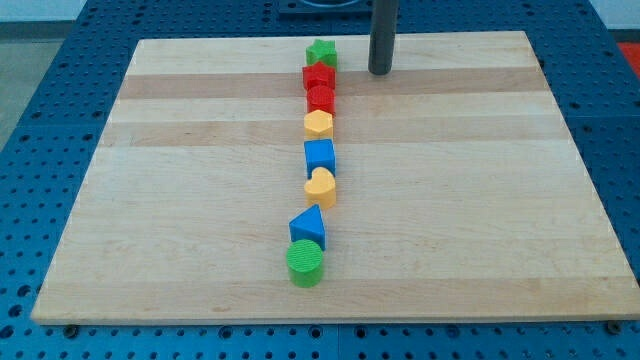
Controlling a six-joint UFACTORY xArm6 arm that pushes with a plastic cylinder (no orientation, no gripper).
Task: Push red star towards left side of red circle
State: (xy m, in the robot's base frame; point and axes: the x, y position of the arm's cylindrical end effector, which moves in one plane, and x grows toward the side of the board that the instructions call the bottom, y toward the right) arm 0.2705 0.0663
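The red star [318,76] lies near the top middle of the wooden board [200,200]. The red circle [321,98] touches it just below. A green star [322,52] sits just above the red star. My tip [380,72] rests on the board to the right of the red star, a short gap away, touching no block.
Below the red circle, a column of blocks runs down the board: a yellow hexagon [319,123], a blue cube [320,156], a yellow heart [321,187], a blue triangle [309,227] and a green circle [306,262]. Blue perforated table surrounds the board.
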